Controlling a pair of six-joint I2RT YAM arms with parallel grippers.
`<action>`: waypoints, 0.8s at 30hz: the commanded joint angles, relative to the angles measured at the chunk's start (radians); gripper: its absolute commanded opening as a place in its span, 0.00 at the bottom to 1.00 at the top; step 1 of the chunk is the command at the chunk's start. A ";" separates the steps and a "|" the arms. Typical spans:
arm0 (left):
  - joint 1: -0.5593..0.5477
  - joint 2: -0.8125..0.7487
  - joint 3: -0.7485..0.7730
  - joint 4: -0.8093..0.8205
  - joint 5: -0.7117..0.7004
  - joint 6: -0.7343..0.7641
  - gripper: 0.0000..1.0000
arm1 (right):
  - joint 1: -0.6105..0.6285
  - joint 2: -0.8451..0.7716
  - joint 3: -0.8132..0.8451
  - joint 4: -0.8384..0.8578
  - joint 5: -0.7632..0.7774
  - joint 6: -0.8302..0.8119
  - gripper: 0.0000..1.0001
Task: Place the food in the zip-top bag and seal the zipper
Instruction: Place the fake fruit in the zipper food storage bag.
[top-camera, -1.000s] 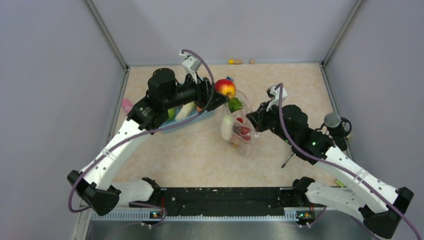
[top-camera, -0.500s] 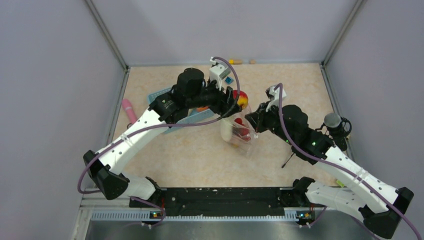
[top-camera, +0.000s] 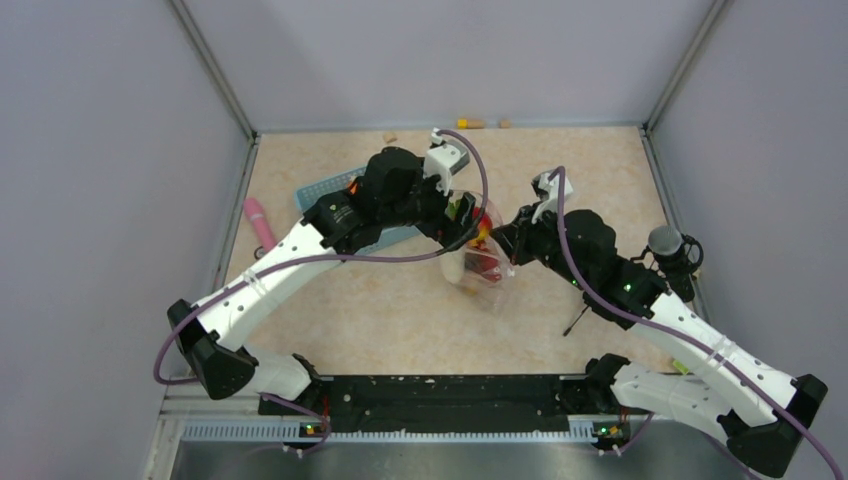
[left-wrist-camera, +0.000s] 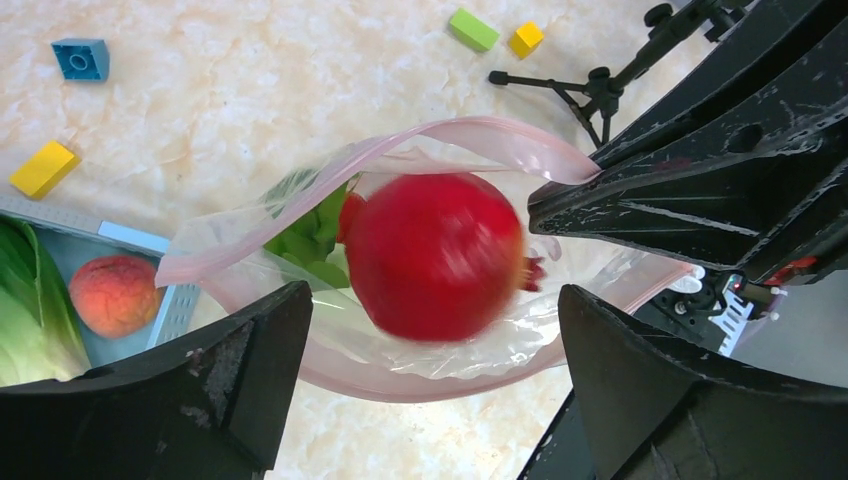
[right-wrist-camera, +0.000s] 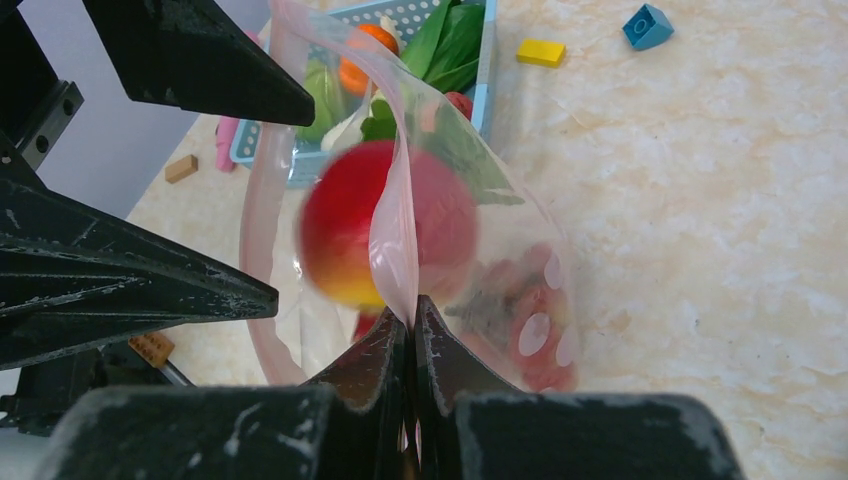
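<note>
**A:** Where was the fruit?

**B:** The red fruit (left-wrist-camera: 432, 255) sat squarely between the left claw's (left-wrist-camera: 430, 293) fingers, touching neither. It was smeared with blur, so I judged it to be falling. Straight below it gaped the mouth of the bag (right-wrist-camera: 520, 250).

**A:** So the left claw gripped nothing?

**B:** Nothing. Its jaws stood wide apart, with bare gaps on either side of the fruit.

**A:** And why did the mouth gape?

**B:** The right claw (right-wrist-camera: 410, 318) was pinched tight on the zipper (right-wrist-camera: 395, 240), lifting that edge off the table. The rest of the pink strip bowed away in a loop just ahead of its tips. I took that as the reason for the hold: one claw props the floppy mouth open so the other can release from above.

**A:** Was anything in the bag already?

**B:** A green leaf (left-wrist-camera: 305, 235) lay under the rim, beside the fruit. Some red pieces (right-wrist-camera: 535, 340) lay at the bottom, ahead of the right claw and lower. I could not name them.

**A:** What lay further out?

**B:** The basket (left-wrist-camera: 120, 235) was past the finger on the left of the left claw's own view. It held a peach (left-wrist-camera: 115, 295) and greens (left-wrist-camera: 25, 310). Small blocks (left-wrist-camera: 80, 58) lay scattered on the table beyond the bag.

**A:** How far along was the job, then?

**B:** Mid-way, by my reckoning. There was food in the basket yet to go, and the zipper was unsealed.
</note>
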 joint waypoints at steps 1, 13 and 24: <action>-0.010 -0.024 0.046 -0.002 -0.043 0.030 0.98 | -0.010 -0.018 0.024 0.030 0.010 0.010 0.00; -0.013 -0.074 0.033 0.017 -0.096 0.003 0.98 | -0.010 -0.024 0.025 0.026 0.015 0.010 0.00; -0.010 -0.225 -0.081 0.039 -0.476 -0.051 0.99 | -0.010 -0.030 0.022 0.021 0.024 0.007 0.00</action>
